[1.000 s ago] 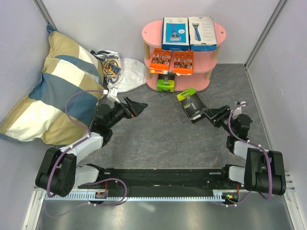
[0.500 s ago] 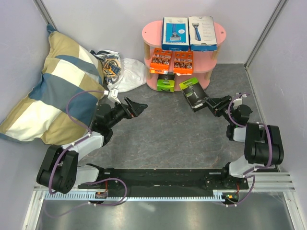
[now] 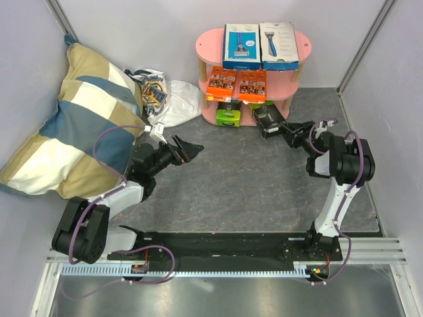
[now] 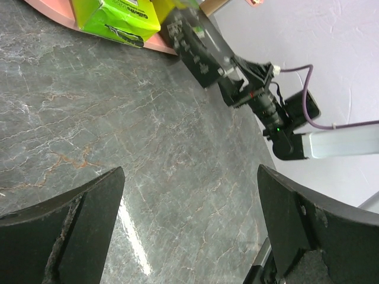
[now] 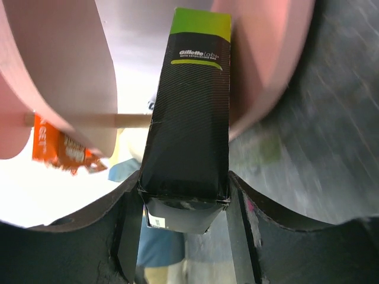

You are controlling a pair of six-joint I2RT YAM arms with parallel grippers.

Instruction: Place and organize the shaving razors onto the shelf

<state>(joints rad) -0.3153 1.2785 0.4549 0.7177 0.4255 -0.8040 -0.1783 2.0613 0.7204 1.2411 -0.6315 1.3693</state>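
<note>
A black cardboard box with a lime-green end (image 5: 186, 118) is clamped between the fingers of the right gripper (image 3: 289, 134), right of centre in the overhead view. Its green end is pushed into the lowest tier of the pink three-tier shelf with oval boards (image 3: 206, 45), just beside a lime-green box (image 3: 229, 116). Two orange boxes (image 3: 222, 82) are seen on the middle tier. A blue box (image 3: 241, 45) and a white box showing a blue razor (image 3: 277, 41) lie on top. The left gripper (image 3: 190, 148), left of centre, is spread wide with nothing held.
</note>
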